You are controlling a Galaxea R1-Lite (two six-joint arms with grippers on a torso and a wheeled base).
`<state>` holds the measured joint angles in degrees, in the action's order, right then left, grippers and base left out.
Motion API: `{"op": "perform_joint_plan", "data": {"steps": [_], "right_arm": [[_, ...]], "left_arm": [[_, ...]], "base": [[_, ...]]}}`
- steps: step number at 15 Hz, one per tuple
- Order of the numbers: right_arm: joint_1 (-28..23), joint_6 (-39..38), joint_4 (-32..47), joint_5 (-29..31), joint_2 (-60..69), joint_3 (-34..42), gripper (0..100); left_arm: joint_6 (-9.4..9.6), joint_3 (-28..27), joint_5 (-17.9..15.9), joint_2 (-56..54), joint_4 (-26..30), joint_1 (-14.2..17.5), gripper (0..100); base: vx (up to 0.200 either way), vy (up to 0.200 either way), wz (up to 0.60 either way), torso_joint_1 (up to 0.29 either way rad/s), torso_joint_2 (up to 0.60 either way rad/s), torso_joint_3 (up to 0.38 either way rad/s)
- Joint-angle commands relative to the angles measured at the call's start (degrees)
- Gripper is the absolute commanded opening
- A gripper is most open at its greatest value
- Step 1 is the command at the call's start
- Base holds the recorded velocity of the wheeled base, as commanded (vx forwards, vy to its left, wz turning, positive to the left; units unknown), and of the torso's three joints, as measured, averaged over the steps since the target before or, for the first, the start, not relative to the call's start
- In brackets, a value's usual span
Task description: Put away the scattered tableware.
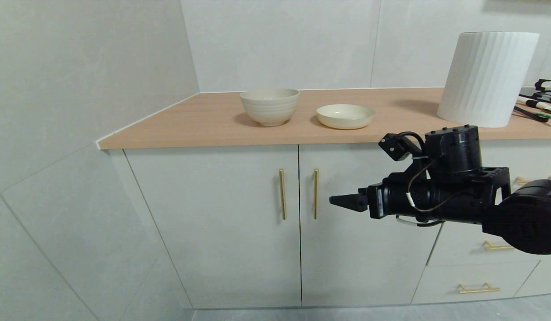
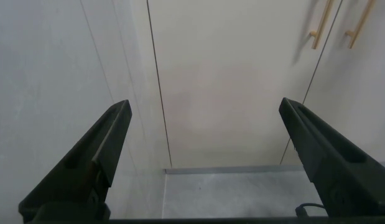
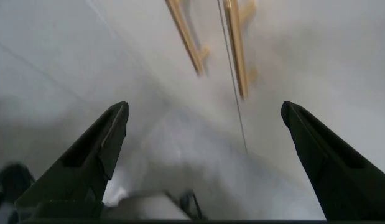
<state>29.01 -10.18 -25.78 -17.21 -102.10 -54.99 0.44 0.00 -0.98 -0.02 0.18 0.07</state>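
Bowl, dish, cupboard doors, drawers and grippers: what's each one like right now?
Bowl: upright on the counter.
Dish: upright, empty, on the counter.
Cupboard doors: both shut.
Drawers: shut.
Left gripper: open, holding nothing.
Right gripper: open, holding nothing.

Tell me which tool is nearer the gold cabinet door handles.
Right. The right tool sits level with the handles, just beside the right-hand one; the left tool hangs lower before the left door, handles farther off.
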Motion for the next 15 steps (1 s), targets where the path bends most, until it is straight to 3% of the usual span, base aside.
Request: {"op": "perform_joint_plan", "data": {"steps": [1, 15], "right_arm": [[0.17, -1.16, -3.48, -0.54, -6.1, -3.02, 100], [0.87, -7.49, -11.04, -2.21, -20.86, -13.04, 100]], "left_arm": [[0.0, 0.0, 0.01, 0.02, -0.01, 0.01, 100], [0.0, 0.0, 0.01, 0.02, -0.01, 0.01, 100]], "base": [[0.0, 0.0, 0.0, 0.0, 0.0, 0.0], [0.0, 0.0, 0.0, 0.0, 0.0, 0.0]]}}
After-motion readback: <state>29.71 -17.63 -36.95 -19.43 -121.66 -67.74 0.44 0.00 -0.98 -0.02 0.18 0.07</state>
